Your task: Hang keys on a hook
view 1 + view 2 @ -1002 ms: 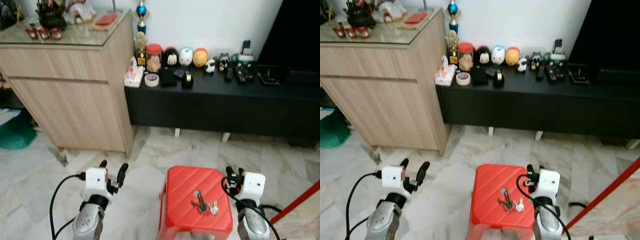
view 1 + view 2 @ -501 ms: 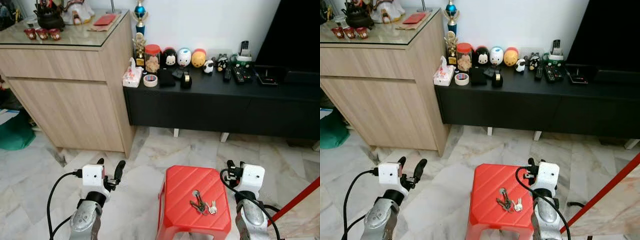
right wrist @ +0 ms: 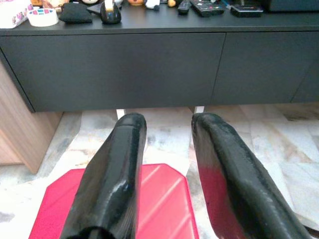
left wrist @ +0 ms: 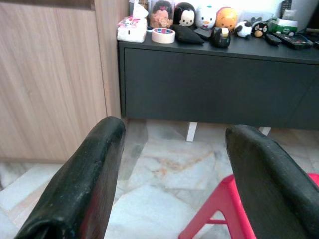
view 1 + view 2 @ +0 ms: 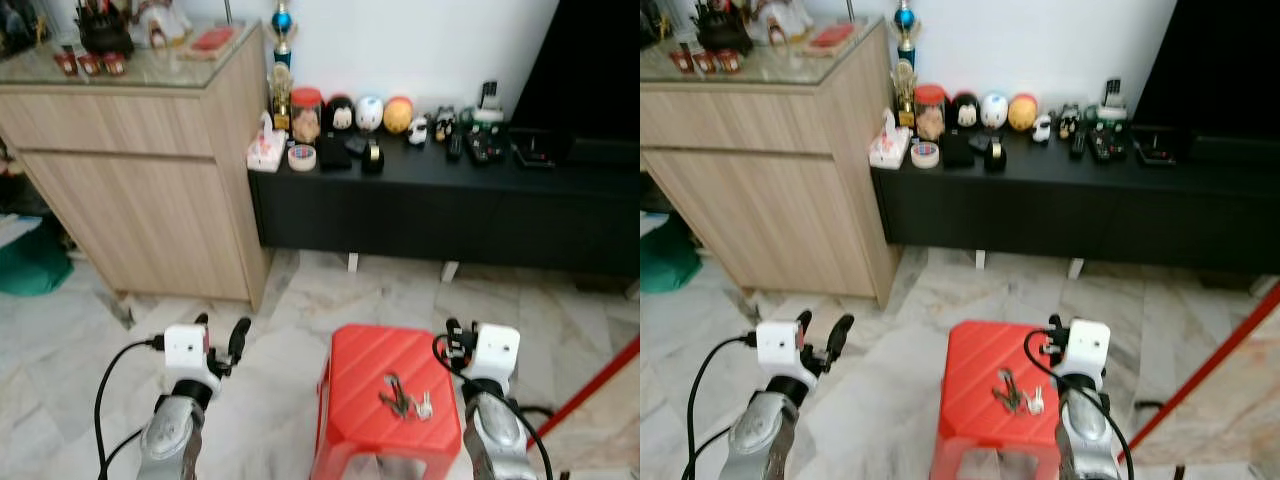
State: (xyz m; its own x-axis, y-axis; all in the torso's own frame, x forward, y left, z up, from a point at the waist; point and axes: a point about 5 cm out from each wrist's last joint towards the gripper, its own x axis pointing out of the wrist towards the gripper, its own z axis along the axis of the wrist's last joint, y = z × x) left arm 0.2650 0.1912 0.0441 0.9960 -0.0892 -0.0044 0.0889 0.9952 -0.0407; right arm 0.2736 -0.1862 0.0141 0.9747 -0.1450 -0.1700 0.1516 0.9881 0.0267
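Keys (image 5: 404, 402) lie on the stool (image 5: 352, 368), near its right edge, untouched. The right gripper (image 5: 454, 340) hovers just beside that edge, its 2 fingers parted with nothing between them; the left gripper (image 5: 220, 335) hangs over bare floor, fingers spread wide. Risk: a clumsy reach could nudge the bunch off the slick red top, or pinch only 1 key.

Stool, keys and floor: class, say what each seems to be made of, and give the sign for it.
Red stool: likely moulded plastic, one even colour with ridged lines on top.
Keys: likely metal, grey with a silvery shine.
Floor: looks like polished marble or marble-look tile, pale with veins and joints.
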